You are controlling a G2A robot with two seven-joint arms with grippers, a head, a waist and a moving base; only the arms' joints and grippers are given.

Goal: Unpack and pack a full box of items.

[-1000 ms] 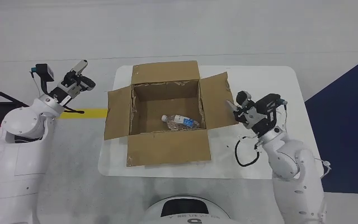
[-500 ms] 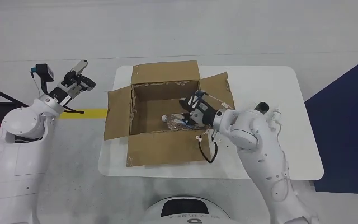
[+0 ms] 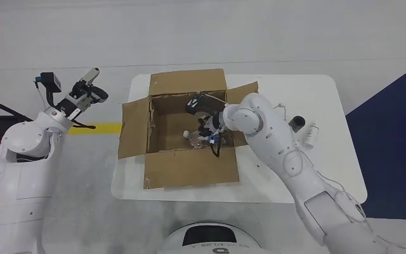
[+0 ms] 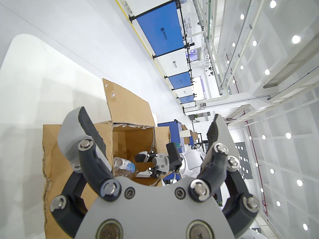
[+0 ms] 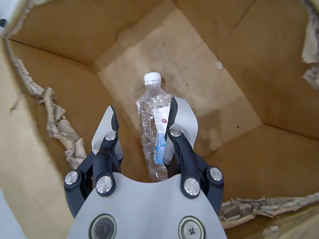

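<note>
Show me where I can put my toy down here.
Inside the box, the floor between the bottle and the left wall is bare; the open right gripper crowds the bottle. On the table, the near right corner is bare. A small white bottle and a dark round thing sit right of the box.

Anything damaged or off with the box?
Yes. The cardboard box has ragged, torn rim edges with shreds hanging inward. The one plastic bottle inside lies on its side and looks crumpled. The open right hand sits over it.
</note>
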